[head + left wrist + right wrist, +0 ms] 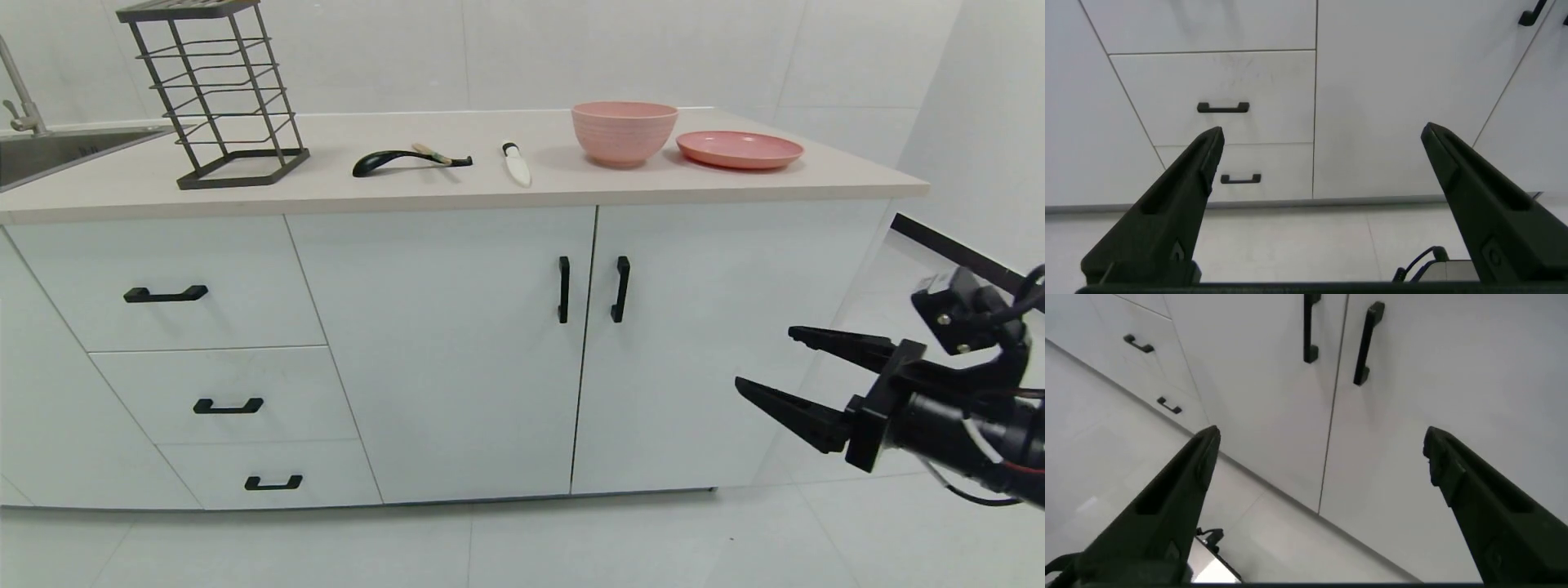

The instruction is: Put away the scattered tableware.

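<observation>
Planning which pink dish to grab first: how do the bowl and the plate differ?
The bowl is deep and tall-walled; the plate is flat and shallow. The plate looks wider than the bowl. The plate lies nearer the counter's right end than the bowl. Both are pink, upright.

Countertop point(367, 194) bears rack point(186, 9), spoon point(374, 162), knife point(517, 166), pink bowl point(624, 131), pink plate point(739, 149).

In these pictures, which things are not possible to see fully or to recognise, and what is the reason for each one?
Sink: head view, cut off by the left edge.
Inside of the pink bowl: head view, hidden by its own near wall.
Wooden-handled item: head view, by the black spoon, too small to identify.
Cupboard contents: every view, hidden by the shut doors and drawers.
</observation>
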Controlling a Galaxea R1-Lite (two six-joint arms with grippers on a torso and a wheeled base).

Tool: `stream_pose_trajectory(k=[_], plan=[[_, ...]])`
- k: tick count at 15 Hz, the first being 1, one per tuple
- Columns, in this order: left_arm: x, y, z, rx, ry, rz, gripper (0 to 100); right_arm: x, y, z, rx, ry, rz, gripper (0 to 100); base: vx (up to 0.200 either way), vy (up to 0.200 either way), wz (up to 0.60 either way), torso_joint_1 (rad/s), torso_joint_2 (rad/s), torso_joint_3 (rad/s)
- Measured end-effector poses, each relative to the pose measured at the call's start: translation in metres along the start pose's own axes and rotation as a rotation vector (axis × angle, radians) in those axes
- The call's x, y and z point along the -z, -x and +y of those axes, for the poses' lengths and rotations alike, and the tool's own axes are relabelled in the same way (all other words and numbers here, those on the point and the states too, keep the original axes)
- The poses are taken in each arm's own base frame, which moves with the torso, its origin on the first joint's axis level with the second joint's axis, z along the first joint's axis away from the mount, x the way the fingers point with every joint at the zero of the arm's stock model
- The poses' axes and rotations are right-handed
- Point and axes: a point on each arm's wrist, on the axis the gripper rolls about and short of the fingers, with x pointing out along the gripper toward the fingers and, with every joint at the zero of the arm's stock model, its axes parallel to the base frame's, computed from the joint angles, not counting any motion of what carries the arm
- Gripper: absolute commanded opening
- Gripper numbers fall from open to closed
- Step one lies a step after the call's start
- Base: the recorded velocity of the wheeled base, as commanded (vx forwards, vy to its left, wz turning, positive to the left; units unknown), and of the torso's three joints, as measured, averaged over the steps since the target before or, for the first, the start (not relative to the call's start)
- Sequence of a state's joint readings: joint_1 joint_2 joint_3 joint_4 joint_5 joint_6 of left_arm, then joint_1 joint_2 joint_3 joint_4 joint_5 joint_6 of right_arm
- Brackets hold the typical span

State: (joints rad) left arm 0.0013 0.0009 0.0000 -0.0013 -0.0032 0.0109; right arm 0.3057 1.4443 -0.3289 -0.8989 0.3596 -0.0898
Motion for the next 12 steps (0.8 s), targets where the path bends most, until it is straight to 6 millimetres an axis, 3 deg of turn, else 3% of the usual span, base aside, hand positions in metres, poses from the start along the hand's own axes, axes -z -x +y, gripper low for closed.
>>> stream_pose_trajectory(k=[7,12], plan=[[0.000,0.000,0.000,0.004,0.000,0.001,100,0.005,-0.053,-0.015,-0.185,0.033,-0.033,100,0.000,0.000,0.00,0.000,0.00,0.000],[0.000,0.000,0.000,0.010,0.007,0.000,100,0.023,-0.072,-0.019,-0.236,0.058,0.010,100,0.000,0.000,0.00,0.000,0.00,0.000]])
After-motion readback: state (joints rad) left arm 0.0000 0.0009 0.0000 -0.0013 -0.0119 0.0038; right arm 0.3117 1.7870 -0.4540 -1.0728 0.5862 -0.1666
